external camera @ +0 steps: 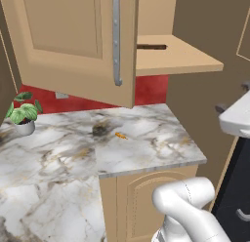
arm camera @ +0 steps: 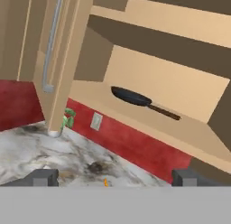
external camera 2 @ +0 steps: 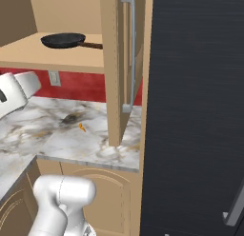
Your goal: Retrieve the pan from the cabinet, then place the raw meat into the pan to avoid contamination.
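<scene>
The cabinet [external camera 2: 71,54] stands open above the marble counter [external camera: 146,148], its two panelled doors swung outward, each carrying a long vertical silver bar handle [external camera: 116,38]. The pan [external camera 2: 64,40] sits on the plain wooden shelf [external camera: 180,58] inside — upright, with its dark brown handle lying flat along the shelf toward the right in the right base view. In the hand view the pan [arm camera: 131,96] is at mid-frame, well apart from the gripper [arm camera: 115,177]. The two dark fingertips [arm camera: 43,177] rise at opposite sides of that view's lower edge — jaws spread wide, nothing between them. On the counter below the shelf lies a small orange item [external camera: 120,135], just beside a dark smudge in the marble; what it is cannot be told. A potted green plant [external camera: 23,114] stands at the far left of the counter against the red backsplash [external camera: 151,90], which carries a wall socket [external camera 2: 54,78].
</scene>
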